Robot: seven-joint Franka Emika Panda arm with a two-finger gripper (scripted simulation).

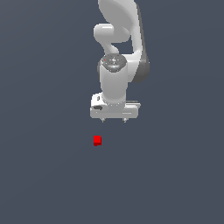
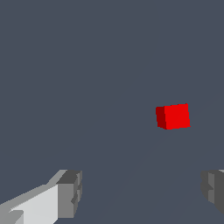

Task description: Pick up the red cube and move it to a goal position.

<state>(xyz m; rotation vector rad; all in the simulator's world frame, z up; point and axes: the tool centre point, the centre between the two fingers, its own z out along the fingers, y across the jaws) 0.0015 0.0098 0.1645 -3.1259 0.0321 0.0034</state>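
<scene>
Exterior view: the white arm was seen hanging over a plain dark grey table, its wrist turned downward and the pincer pointed at the surface. Only the two short fingertips were seen below the broad white hand body, set well apart from each other. The red cube was seen resting alone on the table, near the pincer but clear of it, lower in the picture than the fingertips and a little toward the exterior view's left of the midpoint between them.

In the wrist view the pincer was shown spread wide, one grey pad and the other pad standing far apart with only bare table between them. Nothing was held. The red cube was seen beyond the fingertips, outside the gap and untouched, lying nearer the line of one pad than the other, with two of its faces visible.
</scene>
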